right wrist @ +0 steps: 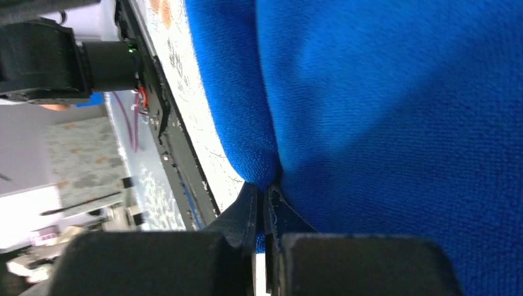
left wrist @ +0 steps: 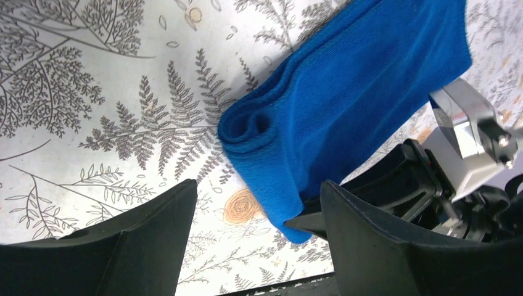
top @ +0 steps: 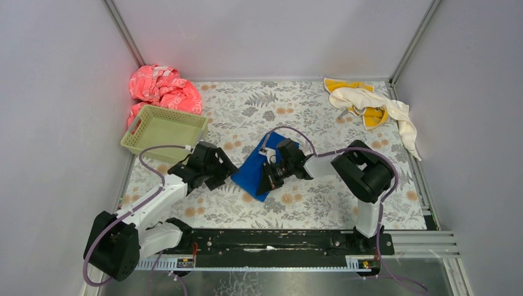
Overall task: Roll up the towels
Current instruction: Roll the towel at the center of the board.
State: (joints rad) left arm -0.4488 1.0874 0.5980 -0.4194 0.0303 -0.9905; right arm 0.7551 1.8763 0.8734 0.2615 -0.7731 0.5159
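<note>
Pinching shut on one edge of the single blue towel point(top: 251, 177), the right gripper point(right wrist: 262, 192) held it mid-way across the patterned mat point(top: 308, 120). The left gripper point(left wrist: 256, 191) stood open just beside its rolled end, gripping nothing. Farther back sat one green basket point(top: 161, 143), one pink-red cloth point(top: 161, 89), and one cream towel point(top: 401, 117) draped over one yellow towel point(top: 339, 84).

Blue towel point(top: 250, 174) sits slantwise in the middle of the leaf-print mat point(top: 321, 203), folded into a thick strip, and its near end is curled over into a loose roll. Over in the far right corner, the long cream-white towel point(top: 395, 111) lies crumpled across the yellow-orange towel point(top: 341, 84), its tail trailing down along the right edge.
</note>
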